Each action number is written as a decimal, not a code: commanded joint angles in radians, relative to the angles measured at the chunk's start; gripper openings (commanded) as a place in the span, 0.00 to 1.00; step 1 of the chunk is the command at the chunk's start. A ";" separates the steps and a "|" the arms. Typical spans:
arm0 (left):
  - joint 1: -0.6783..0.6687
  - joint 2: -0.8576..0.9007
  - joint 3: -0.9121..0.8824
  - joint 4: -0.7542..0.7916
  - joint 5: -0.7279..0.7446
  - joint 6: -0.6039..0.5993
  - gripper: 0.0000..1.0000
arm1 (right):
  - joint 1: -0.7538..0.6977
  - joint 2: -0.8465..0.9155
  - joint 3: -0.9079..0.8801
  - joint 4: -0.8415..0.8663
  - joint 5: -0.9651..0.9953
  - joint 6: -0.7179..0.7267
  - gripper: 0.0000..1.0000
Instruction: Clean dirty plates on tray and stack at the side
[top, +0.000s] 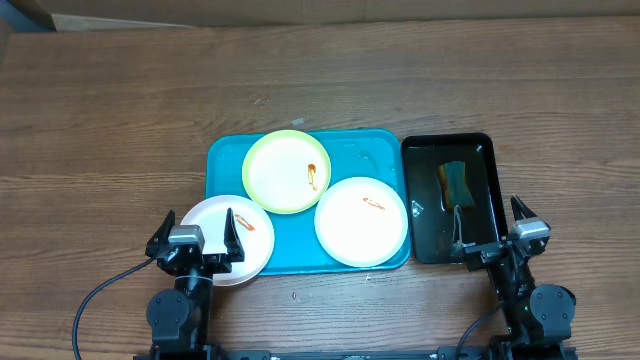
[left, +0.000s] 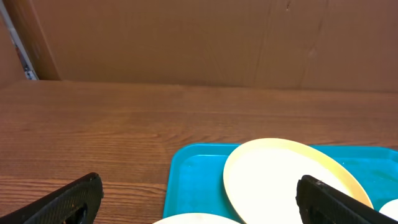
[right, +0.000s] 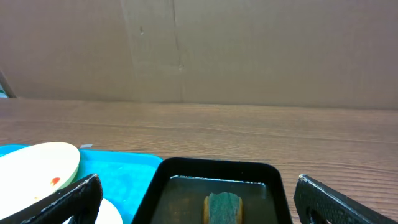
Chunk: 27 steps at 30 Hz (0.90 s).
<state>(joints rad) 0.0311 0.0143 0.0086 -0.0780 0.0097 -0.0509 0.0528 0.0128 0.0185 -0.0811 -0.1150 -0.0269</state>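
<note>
Left gripper (top: 199, 218), right gripper (top: 488, 212): jaws spread wide. Three smeared plates (top: 285, 172) on turquoise tray (top: 225, 160); sponge (top: 455, 180) in black tray (top: 447, 141).

Three plates (top: 362, 222) are crowding the tray (top: 372, 152), leaving only its far corners and near middle bare; black tray (top: 447, 140) is flanking its right edge; tabletop (top: 300, 70) beyond is lying open.

Inspection finding: no text, label, brand mark, number or sign can be read in any of the three views.
</note>
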 joint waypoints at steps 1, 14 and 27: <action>-0.007 0.005 -0.002 -0.002 -0.013 0.014 1.00 | -0.004 -0.008 -0.010 0.005 0.009 -0.004 1.00; -0.007 0.005 -0.002 -0.002 -0.013 0.014 1.00 | -0.004 -0.008 -0.010 0.005 0.009 -0.004 1.00; -0.007 0.005 -0.002 -0.002 -0.013 0.014 1.00 | -0.004 0.021 0.137 -0.089 -0.036 0.161 1.00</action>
<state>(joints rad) 0.0311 0.0143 0.0086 -0.0780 0.0097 -0.0509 0.0528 0.0177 0.0383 -0.1493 -0.1352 0.0830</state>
